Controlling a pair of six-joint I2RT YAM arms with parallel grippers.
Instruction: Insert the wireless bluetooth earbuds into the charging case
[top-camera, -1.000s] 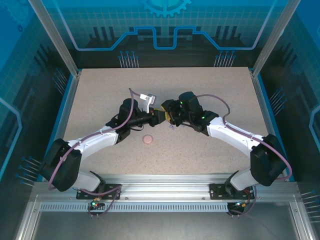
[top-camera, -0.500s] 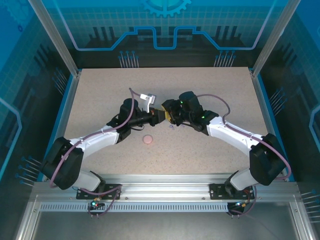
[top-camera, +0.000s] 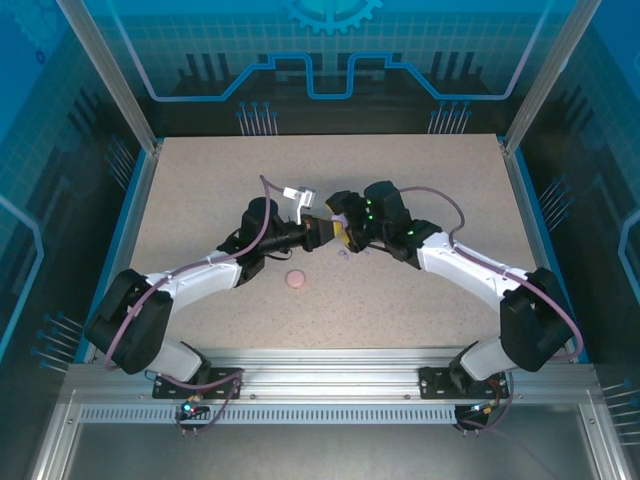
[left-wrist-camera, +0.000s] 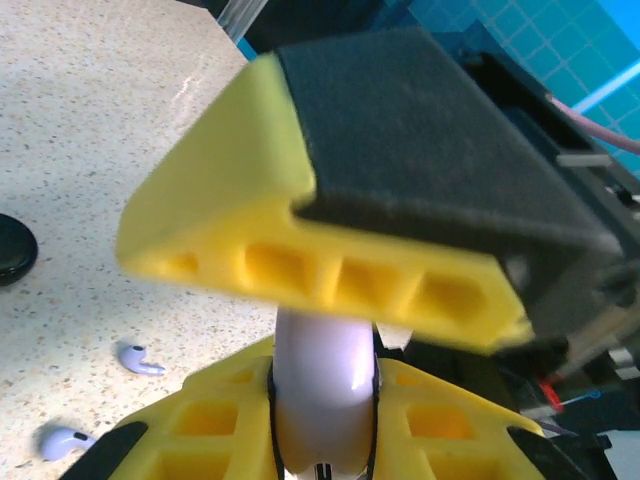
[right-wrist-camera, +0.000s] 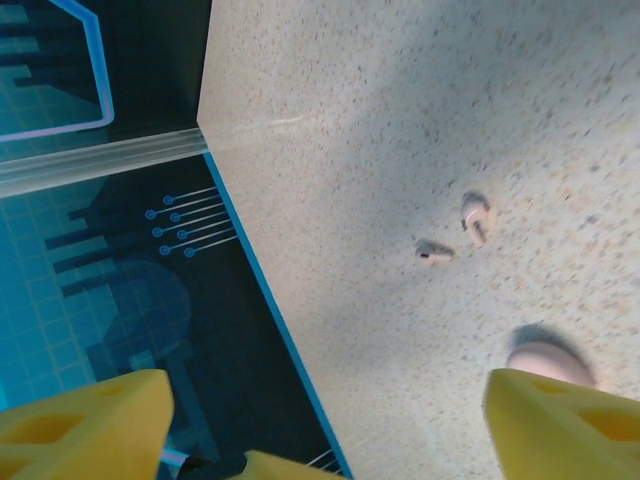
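Note:
My left gripper (left-wrist-camera: 323, 372) is shut on a lavender round charging case (left-wrist-camera: 323, 385), held edge-up between its yellow fingers. One yellow, black-padded finger (left-wrist-camera: 330, 200) of the right gripper hangs just above the case. Two lavender earbuds (left-wrist-camera: 140, 358) (left-wrist-camera: 62, 440) lie on the table below. In the right wrist view my right gripper (right-wrist-camera: 320, 425) stands wide open with a fingertip of the left gripper between its fingers, and two pale pink earbuds (right-wrist-camera: 477, 218) (right-wrist-camera: 433, 252) lie ahead of it. Seen from above, the left gripper (top-camera: 318, 232) and right gripper (top-camera: 340, 222) meet at mid-table.
A pink round case (top-camera: 296, 280) sits on the table toward the front, and I also see that pink case (right-wrist-camera: 548, 362) by the right finger. A black case (left-wrist-camera: 12, 248) lies at the left. The table's blue edge (right-wrist-camera: 250, 260) borders a dark wall.
My right gripper has opened wide and shifted slightly right. The left gripper stays shut on the lavender case.

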